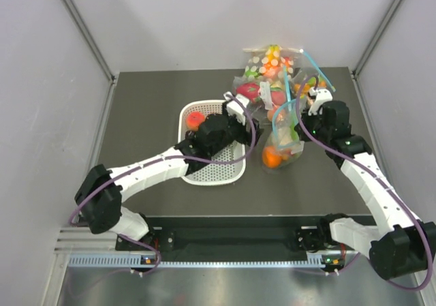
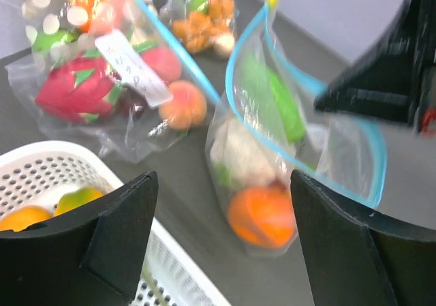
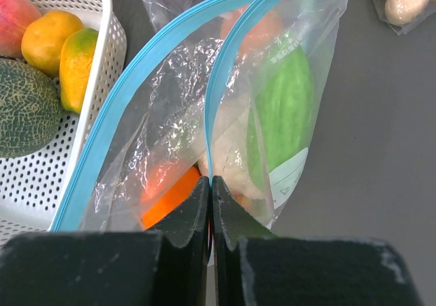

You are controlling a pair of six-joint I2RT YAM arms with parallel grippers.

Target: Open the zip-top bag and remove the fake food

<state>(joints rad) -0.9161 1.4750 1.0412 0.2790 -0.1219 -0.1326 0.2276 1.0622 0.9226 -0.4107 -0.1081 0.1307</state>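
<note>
The zip-top bag [image 1: 285,137] stands on the dark table with its light-blue zip strip [image 3: 146,60] parted and the mouth open. My right gripper [image 3: 211,182] is shut on one lip of the strip and holds the bag up; it shows from above in the top view [image 1: 302,123]. Inside lie a round orange fruit [image 2: 262,214], a long green vegetable [image 3: 283,108] and a white lumpy piece [image 2: 238,155]. My left gripper [image 2: 225,251] is open and empty, left of the bag over the basket's right edge [image 1: 240,110], its jaws facing the orange fruit.
A white perforated basket [image 1: 187,115] holds a grey-green melon [image 3: 24,115] and orange and yellow fruit. Behind the bag lie a clear bag with a pink dragon fruit [image 2: 82,88], a polka-dot bag [image 1: 272,62] and a small bag of orange pieces [image 2: 204,20].
</note>
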